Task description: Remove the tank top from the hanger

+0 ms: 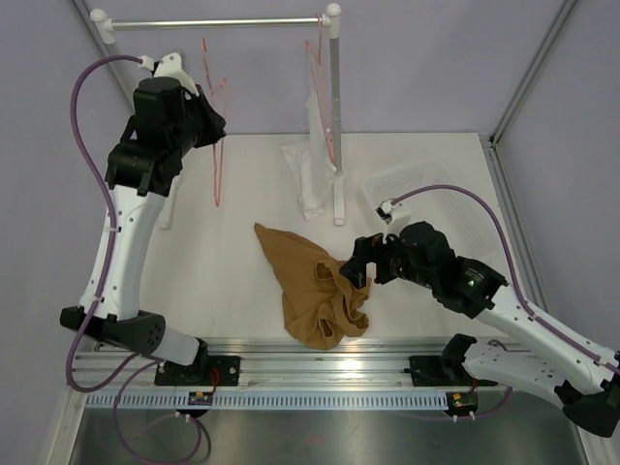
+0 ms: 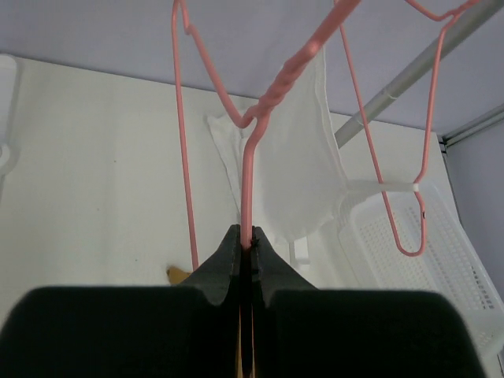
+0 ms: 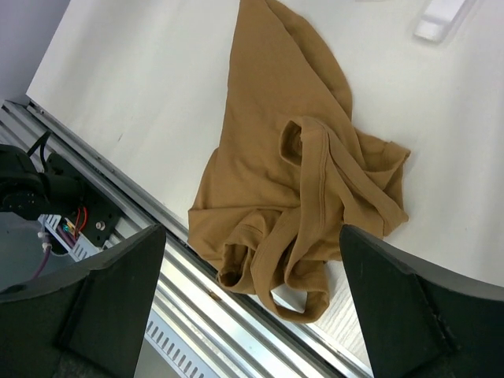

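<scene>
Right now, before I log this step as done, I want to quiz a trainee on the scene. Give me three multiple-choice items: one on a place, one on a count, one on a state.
1. Where does the tank top lie?
A. crumpled on the table, near the arms' bases
B. on the floor
C. draped over an arm

2. How many pink hangers show?
A. one
B. two
C. four

3. How does the right claw stand?
A. shut on the tank top
B. open above the tank top
C. out of sight

Answers:
1 A: the overhead view shows it bunched on the tabletop.
2 B: the hanger is pinched in the left claw, and a second hanger carries a white garment.
3 B: its wrist view shows both fingers wide apart with the fabric below them.
</scene>
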### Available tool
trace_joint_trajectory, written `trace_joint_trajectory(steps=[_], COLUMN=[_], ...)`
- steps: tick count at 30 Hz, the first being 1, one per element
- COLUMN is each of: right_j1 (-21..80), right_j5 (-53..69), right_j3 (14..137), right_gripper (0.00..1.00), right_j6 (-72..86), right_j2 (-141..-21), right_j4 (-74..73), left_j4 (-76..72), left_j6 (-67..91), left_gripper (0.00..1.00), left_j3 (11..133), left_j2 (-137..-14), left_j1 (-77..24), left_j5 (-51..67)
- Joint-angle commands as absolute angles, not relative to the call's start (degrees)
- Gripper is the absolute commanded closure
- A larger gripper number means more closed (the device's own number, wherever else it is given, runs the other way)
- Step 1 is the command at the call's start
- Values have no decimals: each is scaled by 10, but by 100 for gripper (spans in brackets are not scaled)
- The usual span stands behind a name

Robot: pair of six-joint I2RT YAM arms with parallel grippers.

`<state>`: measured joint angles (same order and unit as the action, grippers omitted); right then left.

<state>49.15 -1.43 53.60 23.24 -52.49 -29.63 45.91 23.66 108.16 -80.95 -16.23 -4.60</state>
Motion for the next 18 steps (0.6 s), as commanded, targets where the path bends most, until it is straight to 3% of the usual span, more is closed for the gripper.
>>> trace_joint_trajectory(steps=[1, 10, 18], right_j1=[494, 494, 494], right_j5=[-8, 27, 46], right_j3=[500, 464, 447], right_gripper=[0, 1, 0], right_j6=[249, 249, 253], right_j2=[-503, -494, -511], right_j4=[-280, -262, -238], left_j4=[460, 404, 362], left_j6=[202, 159, 160], left_gripper=[100, 100, 100], left_j3=[1172, 1349, 1385], left_j2=[-876, -1010, -1079], left_j1=[-135, -70, -51], left_j5=[-5, 112, 127])
